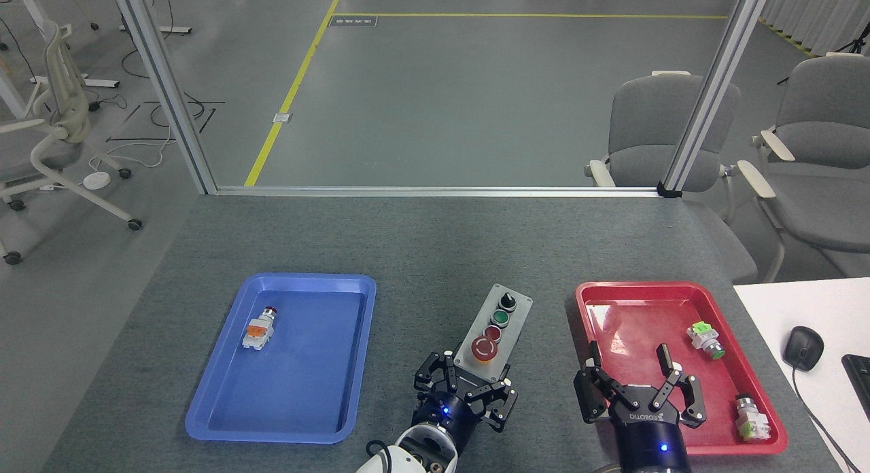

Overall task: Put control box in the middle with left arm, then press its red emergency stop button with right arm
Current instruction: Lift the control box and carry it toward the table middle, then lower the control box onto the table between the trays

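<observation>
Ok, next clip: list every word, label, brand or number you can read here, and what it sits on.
"ROBOTIQ": white lettering, seen upside down, on the right gripper, at the base of its fingers.
Floor plate by the yellow line: characters too small to read.
Big red button on the control box: a pale ring mark only, no legible words.
Left gripper: no lettering visible.
</observation>
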Action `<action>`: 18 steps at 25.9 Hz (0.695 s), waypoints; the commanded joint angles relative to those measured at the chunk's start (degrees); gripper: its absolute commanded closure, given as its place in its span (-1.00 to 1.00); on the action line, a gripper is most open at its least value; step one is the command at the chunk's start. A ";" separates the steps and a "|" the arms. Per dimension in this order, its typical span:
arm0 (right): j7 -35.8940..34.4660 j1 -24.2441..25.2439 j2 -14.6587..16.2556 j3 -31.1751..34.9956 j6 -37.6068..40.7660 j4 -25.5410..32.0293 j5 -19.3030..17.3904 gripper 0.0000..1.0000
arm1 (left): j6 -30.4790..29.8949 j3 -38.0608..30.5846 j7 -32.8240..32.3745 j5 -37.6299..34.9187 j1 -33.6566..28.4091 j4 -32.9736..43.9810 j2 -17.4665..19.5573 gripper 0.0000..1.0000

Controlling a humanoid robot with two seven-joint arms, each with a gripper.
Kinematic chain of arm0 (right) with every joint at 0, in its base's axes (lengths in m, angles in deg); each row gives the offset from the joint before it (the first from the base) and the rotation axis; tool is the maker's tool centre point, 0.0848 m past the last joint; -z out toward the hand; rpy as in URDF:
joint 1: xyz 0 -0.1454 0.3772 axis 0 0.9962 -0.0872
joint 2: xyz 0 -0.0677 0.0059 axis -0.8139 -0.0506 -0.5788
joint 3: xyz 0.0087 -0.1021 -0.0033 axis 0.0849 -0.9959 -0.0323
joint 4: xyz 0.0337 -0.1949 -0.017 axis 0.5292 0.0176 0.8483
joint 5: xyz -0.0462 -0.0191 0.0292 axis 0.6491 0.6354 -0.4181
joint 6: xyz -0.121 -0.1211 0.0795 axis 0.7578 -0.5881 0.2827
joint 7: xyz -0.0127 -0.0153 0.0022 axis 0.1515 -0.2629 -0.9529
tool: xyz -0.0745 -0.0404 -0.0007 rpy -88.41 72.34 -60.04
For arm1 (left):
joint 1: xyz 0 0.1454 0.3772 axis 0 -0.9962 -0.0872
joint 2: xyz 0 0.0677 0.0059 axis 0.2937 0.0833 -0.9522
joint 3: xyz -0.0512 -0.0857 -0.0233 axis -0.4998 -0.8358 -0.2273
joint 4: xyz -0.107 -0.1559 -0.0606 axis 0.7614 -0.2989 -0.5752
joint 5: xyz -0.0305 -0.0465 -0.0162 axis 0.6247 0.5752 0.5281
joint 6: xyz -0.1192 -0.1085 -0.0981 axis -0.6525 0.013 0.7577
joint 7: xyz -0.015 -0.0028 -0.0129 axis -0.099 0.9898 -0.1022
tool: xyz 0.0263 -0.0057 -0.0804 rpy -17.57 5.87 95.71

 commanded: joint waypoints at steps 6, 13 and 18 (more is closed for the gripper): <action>0.34 0.10 -0.15 -0.01 -0.10 0.00 0.00 -0.97 | -0.46 4.74 -0.30 1.18 0.14 -0.98 -0.02 1.00; 0.34 0.10 -0.15 -0.01 -0.10 0.00 0.00 -0.97 | -1.61 4.83 -0.48 1.89 0.14 -1.24 -0.02 0.47; 0.34 0.11 -0.58 -0.09 -0.10 0.00 0.00 -0.97 | -1.52 4.83 -1.80 1.97 0.58 -3.26 -0.02 -0.05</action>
